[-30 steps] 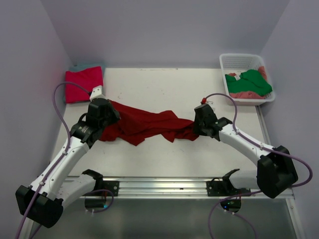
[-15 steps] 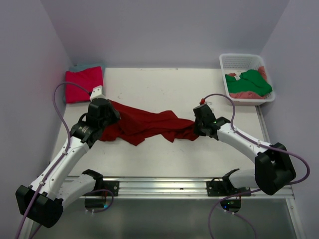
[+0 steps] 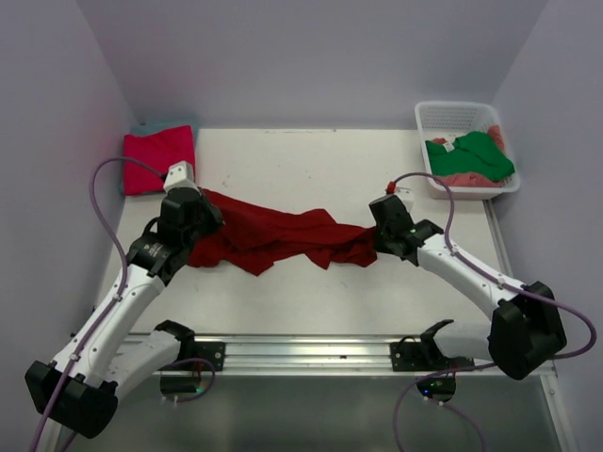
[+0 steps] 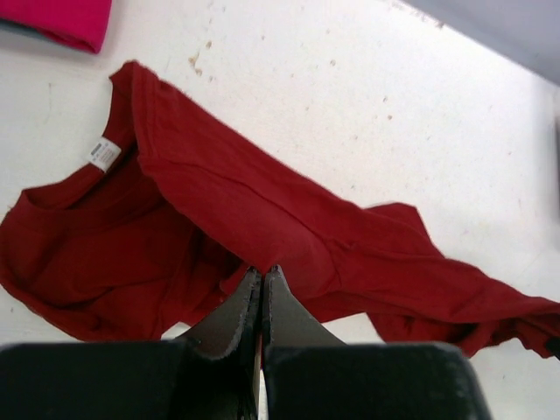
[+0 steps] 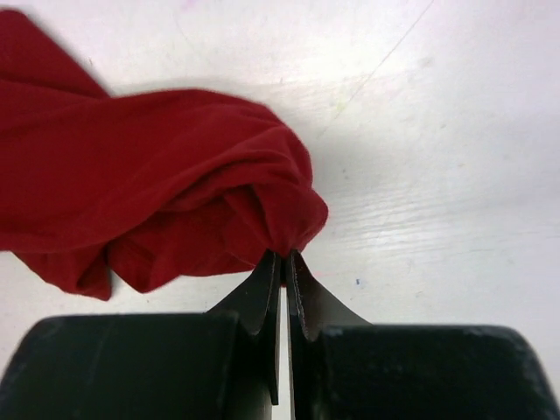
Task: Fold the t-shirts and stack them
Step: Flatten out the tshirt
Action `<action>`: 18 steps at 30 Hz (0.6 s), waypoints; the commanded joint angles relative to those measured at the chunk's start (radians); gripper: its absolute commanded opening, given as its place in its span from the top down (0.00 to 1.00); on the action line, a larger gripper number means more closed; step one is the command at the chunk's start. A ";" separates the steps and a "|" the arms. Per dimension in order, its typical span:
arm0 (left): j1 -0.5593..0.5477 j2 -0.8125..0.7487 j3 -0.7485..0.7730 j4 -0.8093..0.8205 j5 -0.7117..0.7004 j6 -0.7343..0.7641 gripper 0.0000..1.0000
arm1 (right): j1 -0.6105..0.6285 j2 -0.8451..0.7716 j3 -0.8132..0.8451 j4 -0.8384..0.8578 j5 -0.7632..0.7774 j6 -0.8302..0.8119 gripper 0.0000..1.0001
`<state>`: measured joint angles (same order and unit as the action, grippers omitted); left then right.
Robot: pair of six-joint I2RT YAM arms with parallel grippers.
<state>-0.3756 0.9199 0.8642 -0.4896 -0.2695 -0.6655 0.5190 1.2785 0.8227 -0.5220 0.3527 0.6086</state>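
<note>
Left gripper (image 4: pixel 262 271) clamped, right gripper (image 5: pixel 282 255) clamped, arms outstretched

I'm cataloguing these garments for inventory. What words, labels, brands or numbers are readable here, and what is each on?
The white neck tag inside the collar of the dark red t-shirt: too small and blurred to read.
No other text shows in any view.

The table (image 3: pixel 311 160) is lit brightly and evenly from above in the top view, and only soft, pale shadows are cast beneath the arms. In the right wrist view a grey shadow is thrown just beside the dark red t-shirt (image 5: pixel 149 175) (its folds are rendered slightly soft). The fingers (image 4: pixel 229 315) of the left gripper (image 4: pixel 262 273) are shown almost black and out of focus along the bottom edge.
</note>
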 commanded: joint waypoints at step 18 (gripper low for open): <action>-0.006 -0.064 0.386 0.258 0.044 0.343 1.00 | 0.004 -0.163 0.484 0.025 0.325 -0.328 1.00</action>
<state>-0.3759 0.8486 1.1473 -0.3344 -0.2722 -0.4175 0.5217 1.1339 1.2148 -0.5644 0.6189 0.3809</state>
